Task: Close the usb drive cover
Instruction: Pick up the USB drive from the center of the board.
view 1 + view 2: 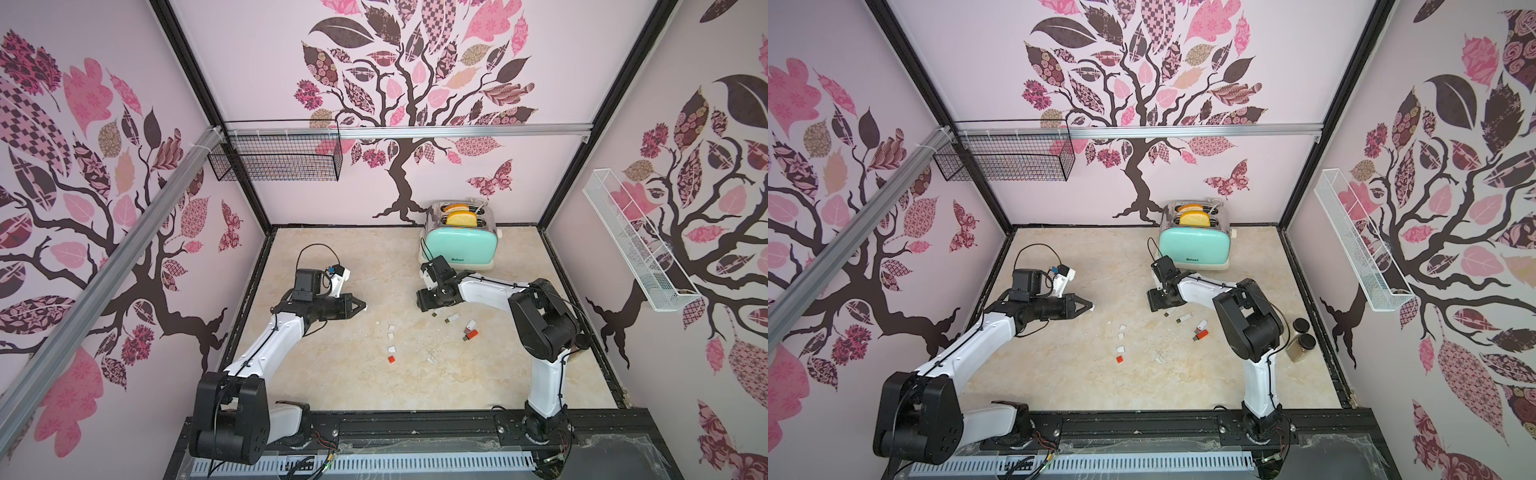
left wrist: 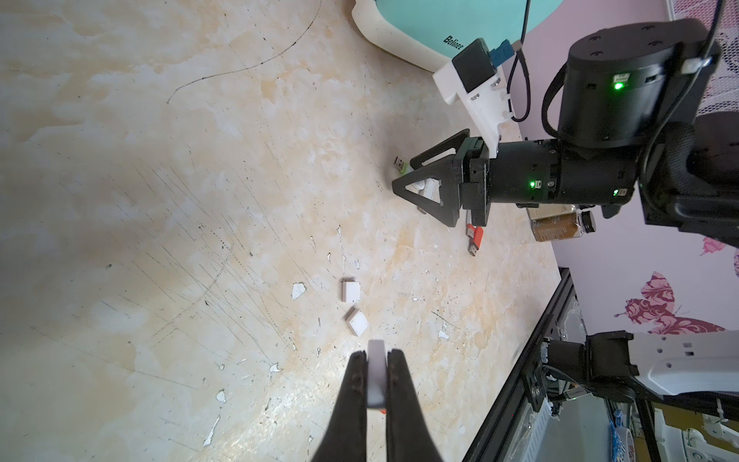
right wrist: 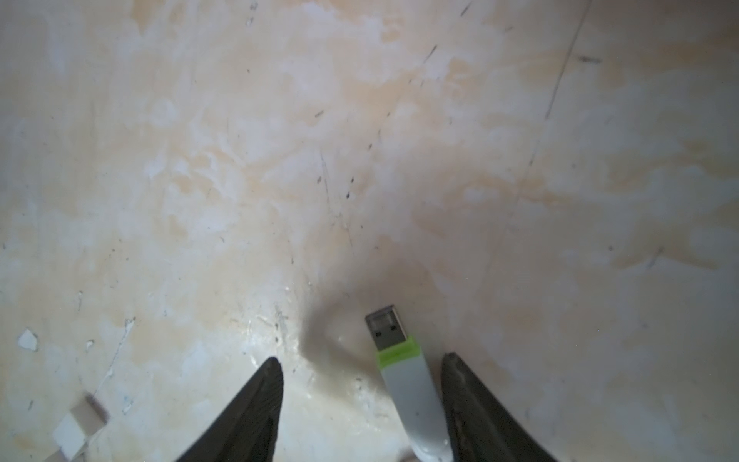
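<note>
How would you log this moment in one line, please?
left claw: shut on white cap | right claw: open, straddling usb drive | usb drive: uncapped, lying on table | step: white cap not yet fitted

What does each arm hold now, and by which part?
The left jaws pinch a white cap by its flat faces, one end sticking out past the tips. The right jaws stand open around the USB drive, holding nothing.

Top views overhead, downward; wrist views near table (image 1: 332,395).
</note>
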{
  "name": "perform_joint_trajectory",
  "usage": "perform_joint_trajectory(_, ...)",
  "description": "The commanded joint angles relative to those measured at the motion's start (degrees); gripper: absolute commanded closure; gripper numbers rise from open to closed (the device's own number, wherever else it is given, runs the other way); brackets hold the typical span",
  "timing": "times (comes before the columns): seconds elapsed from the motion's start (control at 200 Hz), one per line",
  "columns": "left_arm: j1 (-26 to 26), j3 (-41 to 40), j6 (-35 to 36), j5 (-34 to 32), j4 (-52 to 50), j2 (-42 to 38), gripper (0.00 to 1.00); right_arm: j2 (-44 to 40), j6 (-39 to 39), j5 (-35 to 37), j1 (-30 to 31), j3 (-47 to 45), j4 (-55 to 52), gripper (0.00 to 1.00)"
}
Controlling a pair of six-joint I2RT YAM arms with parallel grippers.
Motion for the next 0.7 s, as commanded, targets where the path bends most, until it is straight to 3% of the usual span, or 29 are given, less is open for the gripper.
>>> perform_joint_trajectory(0.0, 0.3, 0.1, 1.0, -0.1, 0.4, -0.9, 1.0, 0.5, -0.8, 1.3, 0.5, 3.2, -5.7, 0.37)
perform_joint_trajectory(0.18, 0.5, 0.3, 1.1, -0.2, -0.4, -0.9, 1.0, 2.3, -2.2, 3.1, 0.5, 9.0, -13.4, 0.4)
perform_joint_trajectory(0.695, 0.4, 0.0, 0.8, 0.3, 0.3, -0.6, 1.0, 9.4, -4.5, 5.7, 0.4, 16.9, -20.5, 0.49)
